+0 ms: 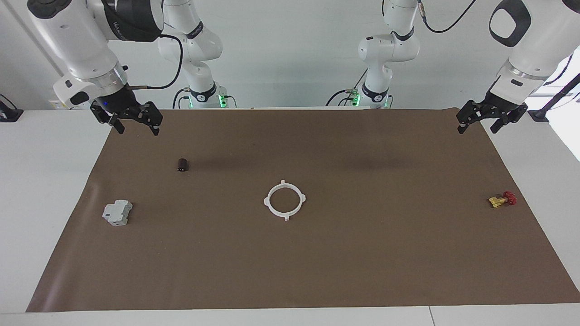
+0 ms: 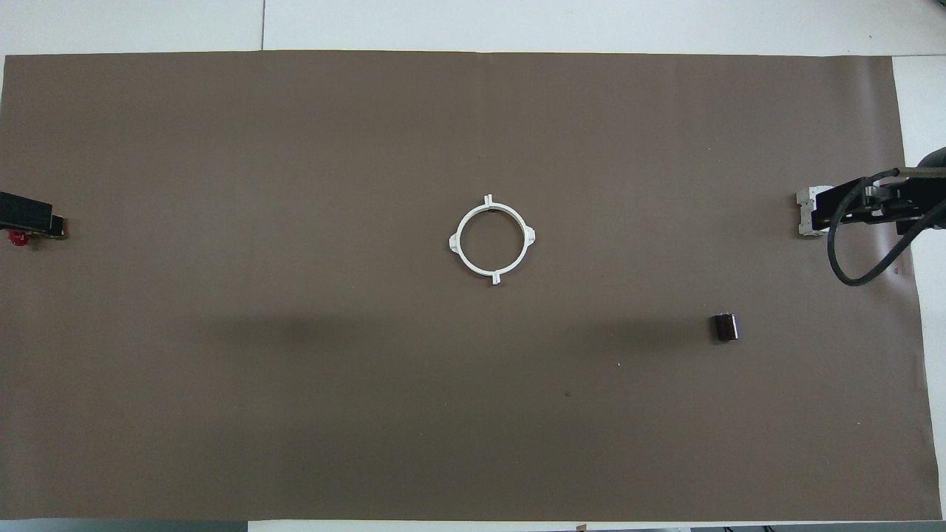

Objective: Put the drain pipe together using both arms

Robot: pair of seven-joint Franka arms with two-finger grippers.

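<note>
We saw a matt brown paper-like sheet (image 1: 362,253) over the smooth white surface (image 1: 45,181), and the drain pipe (image 1: 285,200) looked smooth white plastic.
</note>
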